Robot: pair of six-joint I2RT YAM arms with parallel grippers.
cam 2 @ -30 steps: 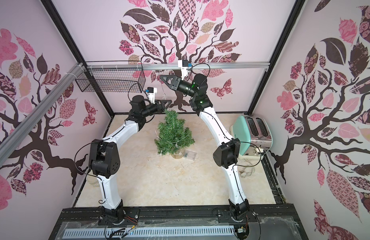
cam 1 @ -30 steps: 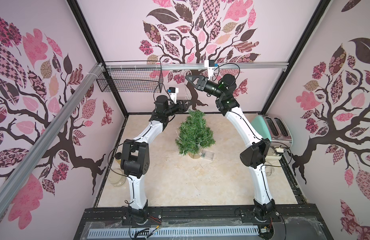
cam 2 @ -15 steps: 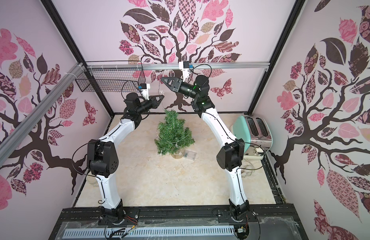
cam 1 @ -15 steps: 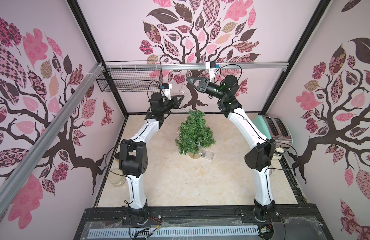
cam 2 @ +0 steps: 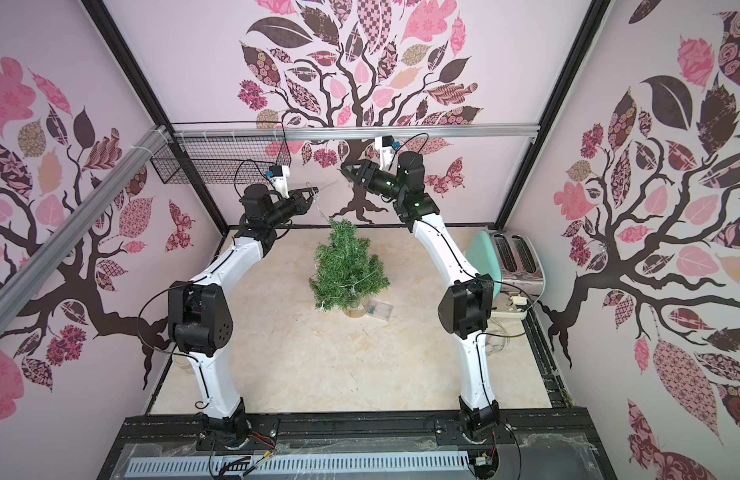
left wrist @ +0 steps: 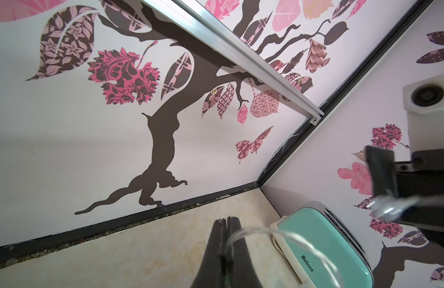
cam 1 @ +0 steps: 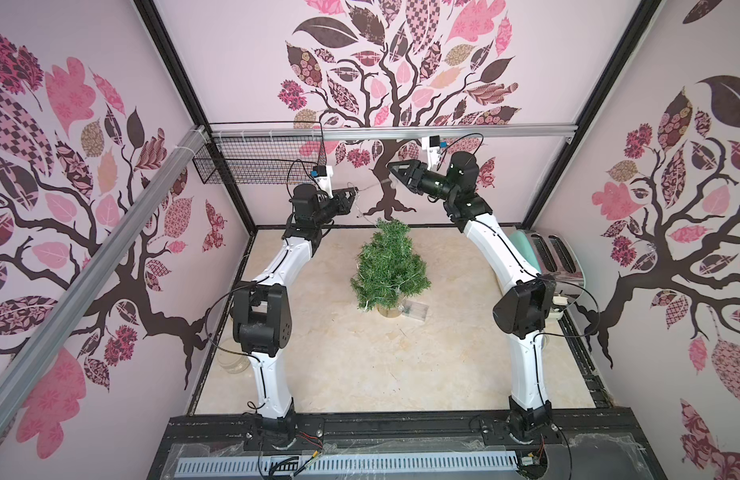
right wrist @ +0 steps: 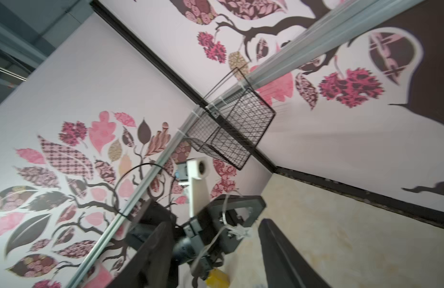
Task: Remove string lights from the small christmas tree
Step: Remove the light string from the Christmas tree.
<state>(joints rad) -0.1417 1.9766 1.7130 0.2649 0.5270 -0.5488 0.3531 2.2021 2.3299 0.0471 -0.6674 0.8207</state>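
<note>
Silvery-white thin wire string lights with small clear bulbs (left wrist: 288,234) rise from the tip of the small bushy green artificial christmas tree (cam 1: 389,266) to the left pincer (cam 1: 353,190), whose black jaws are pressed together on the strand, high above the beige marbled worktop (cam 1: 360,365) and off to the tree's left near the back wall. Facing it is the right pincer (cam 1: 395,174), its jaws spread apart and gripping nothing, though a clear bulb sits against one finger in the left wrist view, so the strand may not be free of it. This looks like a hand-over during unwinding, and to do it well the right arm should back clear before the left pulls. The left should then carry the wire up and round the crown with light tension, so the needles let go without tipping the tree. More wire stays looped among the lower branches, well below both pincers, and its clear rectangular box (cam 1: 416,309) lies on the worktop just beside the round tan base
</note>
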